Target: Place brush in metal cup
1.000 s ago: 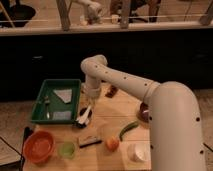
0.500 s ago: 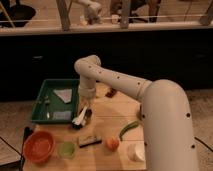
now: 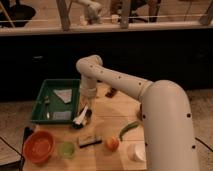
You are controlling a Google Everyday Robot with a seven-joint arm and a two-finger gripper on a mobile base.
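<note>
Shows the gripper (image 3: pixel 85 109) left of centre, low over the wooden table (image 3: pixel 107 112), just right of the green tray (image 3: pixel 50 121), on a white arm (image 3: pixel 125 85) arching in from lower right. Shows the brush (image 3: pixel 79 119) slanting right beneath it. Lines up along the bottom, left to right, orange bowl (image 3: pixel 39 148), green cup (image 3: pixel 66 149), black block (image 3: pixel 90 142), orange fruit (image 3: pixel 112 144), green pepper (image 3: pixel 129 130), white cup (image 3: pixel 135 152).

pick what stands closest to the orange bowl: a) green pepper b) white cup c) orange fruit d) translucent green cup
d, the translucent green cup stands just beside the orange bowl; the gripper hangs farther back, over the brush next to the green tray.
</note>
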